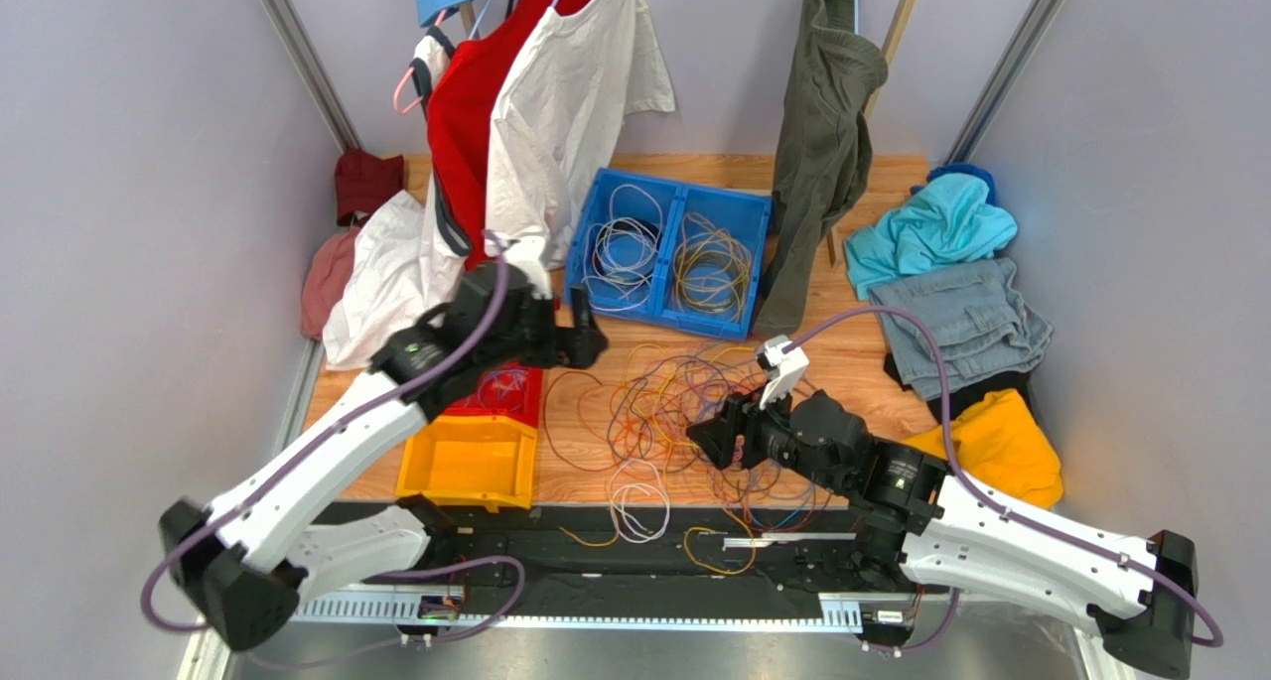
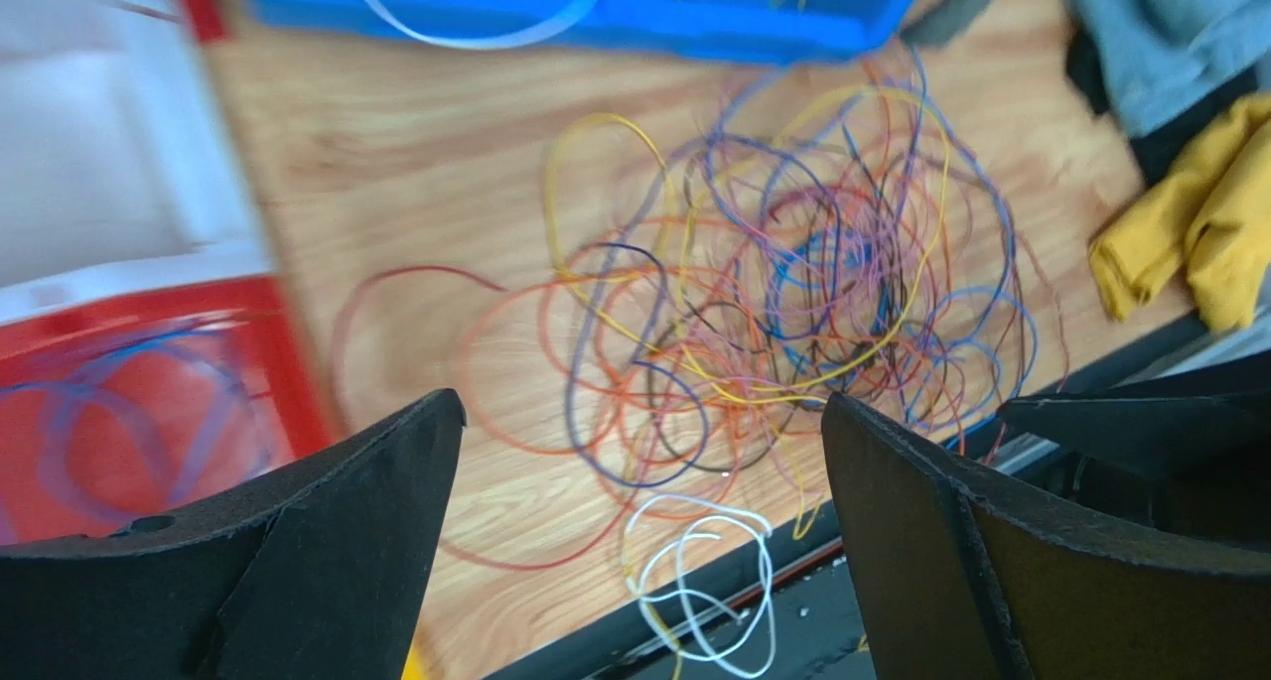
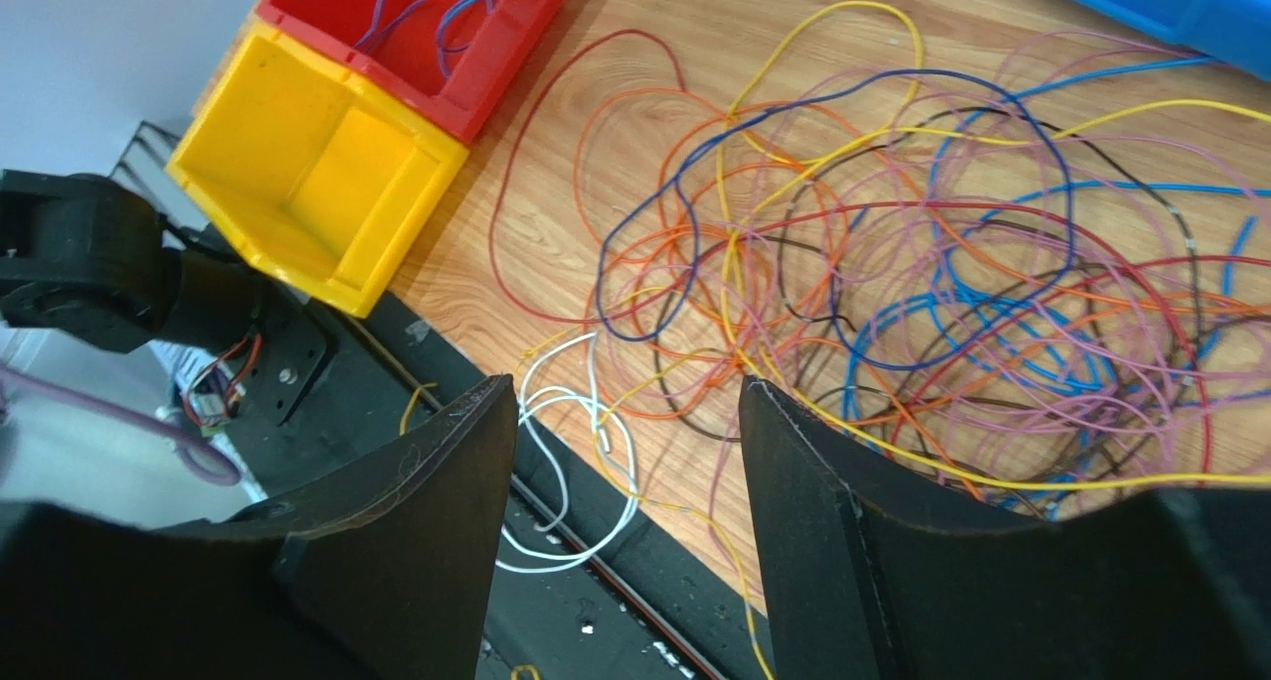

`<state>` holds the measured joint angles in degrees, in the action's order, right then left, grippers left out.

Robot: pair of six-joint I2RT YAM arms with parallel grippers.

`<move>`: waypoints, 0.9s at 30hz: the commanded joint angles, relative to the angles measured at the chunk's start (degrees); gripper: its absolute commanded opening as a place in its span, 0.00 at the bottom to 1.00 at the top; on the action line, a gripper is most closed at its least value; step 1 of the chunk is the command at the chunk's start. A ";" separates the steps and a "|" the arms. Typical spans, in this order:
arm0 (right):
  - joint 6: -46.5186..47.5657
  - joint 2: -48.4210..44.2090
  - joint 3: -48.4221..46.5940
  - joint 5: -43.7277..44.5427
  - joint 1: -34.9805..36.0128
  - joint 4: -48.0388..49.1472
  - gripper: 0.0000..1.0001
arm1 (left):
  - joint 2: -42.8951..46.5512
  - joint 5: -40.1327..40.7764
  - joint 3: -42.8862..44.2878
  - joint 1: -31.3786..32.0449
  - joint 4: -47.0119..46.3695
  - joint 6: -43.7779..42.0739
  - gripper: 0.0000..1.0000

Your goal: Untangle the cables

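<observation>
- The desk [image 1: 716, 171] carries everything. The cables [image 1: 672, 405] lie in one loose heap near its front edge, with a few strands trailing onto the black rail [image 1: 776, 539].
- That heap looks light and floppy to me. The wires are thin and springy and looped through one another, so a tug on one will likely drag its neighbours along.
- The left tool [image 2: 639, 412] hangs to the left of the heap, fingers spread wide with nothing in them.
- The right tool [image 3: 627, 397] hovers over the heap's near side, fingers apart, and I see no wire pinched between them.
- The white loop [image 2: 701, 561] at the front edge lies almost free of the rest. I'd take that first, pinching a single strand at an outer bend rather than in the crowded middle.
- The wires look smooth, so a firm pinch seems wise.
</observation>
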<state>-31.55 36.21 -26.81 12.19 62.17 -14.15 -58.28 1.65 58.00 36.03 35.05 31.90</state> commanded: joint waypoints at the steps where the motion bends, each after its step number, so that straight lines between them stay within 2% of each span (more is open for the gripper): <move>1: -1.58 -1.92 -1.93 5.83 -0.03 -2.72 0.60 | -9.99 1.51 -3.41 6.85 -10.69 6.68 0.99; 6: -2.55 -4.12 -0.88 6.10 -0.03 -4.13 0.60 | -19.58 -1.29 -5.44 8.53 -17.88 8.88 0.97; 11: -2.64 -4.83 -0.97 6.10 -0.03 -5.09 0.59 | -25.81 -2.70 -5.70 8.71 -21.68 8.97 0.87; 18: -2.11 -4.65 -0.88 6.36 -0.03 -5.36 0.59 | -32.24 -4.11 -3.34 8.71 -23.62 7.92 0.62; 20: -1.94 -4.74 -0.88 6.53 -0.03 -5.62 0.59 | -34.25 -4.20 -2.63 8.71 -23.45 7.65 0.58; 21: -1.85 -4.83 -0.79 6.80 -0.03 -5.71 0.59 | -34.88 -4.46 -2.28 8.71 -23.45 7.65 0.51; 23: -1.76 -5.09 -0.79 6.97 -0.03 -6.06 0.59 | -35.85 -4.46 -1.92 8.71 -23.36 7.39 0.43; 24: -1.59 -5.18 -0.70 7.32 -0.03 -5.98 0.59 | -36.02 -4.46 -1.75 8.71 -23.18 7.30 0.32; 26: -1.58 -5.36 -0.61 7.33 -0.03 -6.06 0.60 | -35.41 -3.77 -1.57 8.71 -22.22 6.86 0.19; 27: -1.58 -5.53 -0.61 7.33 -0.03 -6.15 0.59 | -34.71 -3.24 -1.57 8.79 -21.69 6.77 0.00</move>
<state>-33.21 31.66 -26.83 18.02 62.17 -20.67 -94.50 -2.13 53.93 44.56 13.91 39.55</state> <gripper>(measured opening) 0.596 0.222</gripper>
